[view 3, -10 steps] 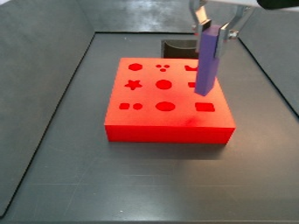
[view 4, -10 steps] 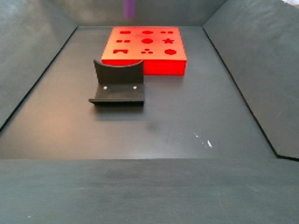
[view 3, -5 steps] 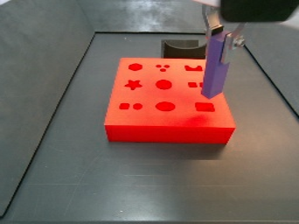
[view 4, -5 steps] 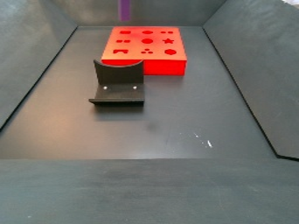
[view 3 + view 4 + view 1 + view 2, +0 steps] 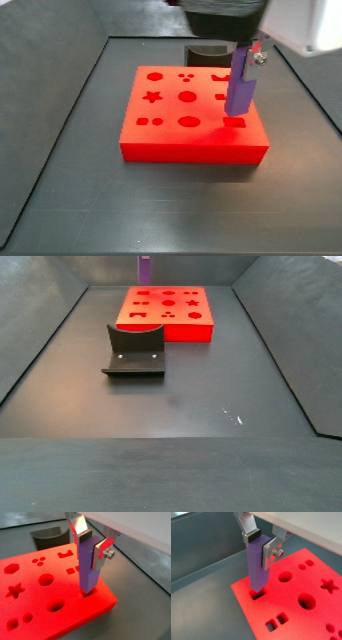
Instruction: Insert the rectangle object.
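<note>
My gripper [image 5: 91, 543] is shut on the purple rectangle object [image 5: 88, 567] and holds it upright over the red block [image 5: 40, 592]. It also shows in the other wrist view, gripper [image 5: 261, 542] and bar [image 5: 256, 567]. The bar's lower end stands at the rectangular hole [image 5: 258, 595] near the block's corner, just above it, not yet touching. In a side view the bar [image 5: 239, 85] stands over the hole [image 5: 235, 122] at the block's [image 5: 187, 125] right front. In the other side view only the bar's lower part [image 5: 143, 270] shows at the far edge behind the block [image 5: 167, 311].
The block has several other shaped holes, a star [image 5: 152, 97] and circles [image 5: 189, 96] among them. The dark fixture [image 5: 134, 351] stands on the floor near the block, also seen behind it [image 5: 206, 52]. The dark bin walls [image 5: 287, 366] enclose the floor.
The gripper has moved with the bar toward the block's right front corner and lowered it, so its end is now just above the rectangular hole.
</note>
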